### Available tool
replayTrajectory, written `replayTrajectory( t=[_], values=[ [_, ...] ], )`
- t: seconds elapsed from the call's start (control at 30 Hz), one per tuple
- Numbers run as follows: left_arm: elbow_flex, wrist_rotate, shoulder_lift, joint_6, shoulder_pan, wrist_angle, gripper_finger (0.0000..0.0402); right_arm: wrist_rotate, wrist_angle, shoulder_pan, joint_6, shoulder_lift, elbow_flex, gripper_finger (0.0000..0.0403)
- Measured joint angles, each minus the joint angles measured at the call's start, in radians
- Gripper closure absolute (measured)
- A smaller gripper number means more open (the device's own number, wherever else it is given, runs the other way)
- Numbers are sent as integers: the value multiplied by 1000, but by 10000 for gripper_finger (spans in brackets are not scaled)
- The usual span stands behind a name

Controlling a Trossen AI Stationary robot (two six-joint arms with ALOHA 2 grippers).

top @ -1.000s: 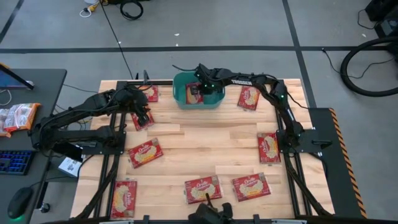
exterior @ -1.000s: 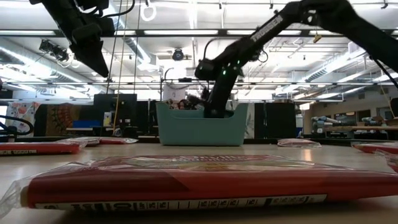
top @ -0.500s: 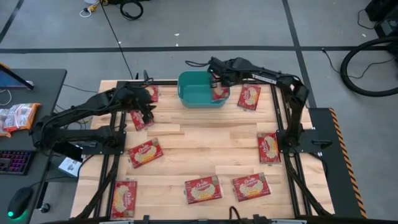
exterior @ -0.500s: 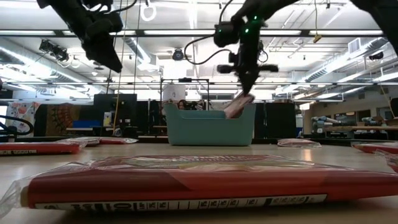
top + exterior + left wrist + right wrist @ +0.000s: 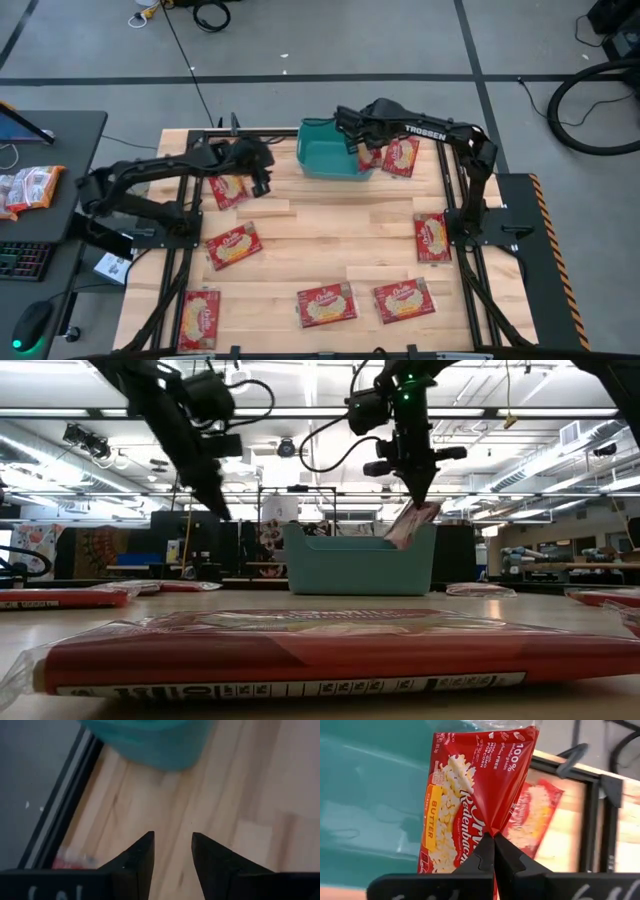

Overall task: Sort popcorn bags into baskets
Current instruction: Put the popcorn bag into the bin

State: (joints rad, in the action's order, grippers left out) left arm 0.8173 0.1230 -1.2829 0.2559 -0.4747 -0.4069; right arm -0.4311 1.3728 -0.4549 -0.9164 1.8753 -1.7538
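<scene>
Right gripper [image 5: 493, 851] pinches a popcorn bag [image 5: 470, 795] by its edge at the teal basket's [image 5: 330, 160] three-o'clock rim. Released there, I'd say it tips inside. Left gripper [image 5: 172, 852], parted and empty, hovers at nine o'clock.

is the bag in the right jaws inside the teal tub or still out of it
Partly in. The right gripper, shut on the popcorn bag, holds it tilted over the teal tub's rim; its lower end dips behind the wall.
</scene>
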Motion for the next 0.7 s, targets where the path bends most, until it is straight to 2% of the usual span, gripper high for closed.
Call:
replayTrajectory(
  t=[0.17, 0.37, 0.57, 0.7],
  values=[
    [0, -1, -134, 70, 0, 170, 264, 111, -120, -27, 52, 14, 0, 402],
    [0, 26, -286, 175, 0, 292, 264, 158, -257, -53, 56, 79, 0, 402],
    [0, 48, -365, 176, 0, 423, 264, 219, -404, -52, 63, 173, 0, 401],
    [0, 47, -398, 179, 1, 452, 264, 269, -535, -42, 58, 215, 0, 401]
  ],
)
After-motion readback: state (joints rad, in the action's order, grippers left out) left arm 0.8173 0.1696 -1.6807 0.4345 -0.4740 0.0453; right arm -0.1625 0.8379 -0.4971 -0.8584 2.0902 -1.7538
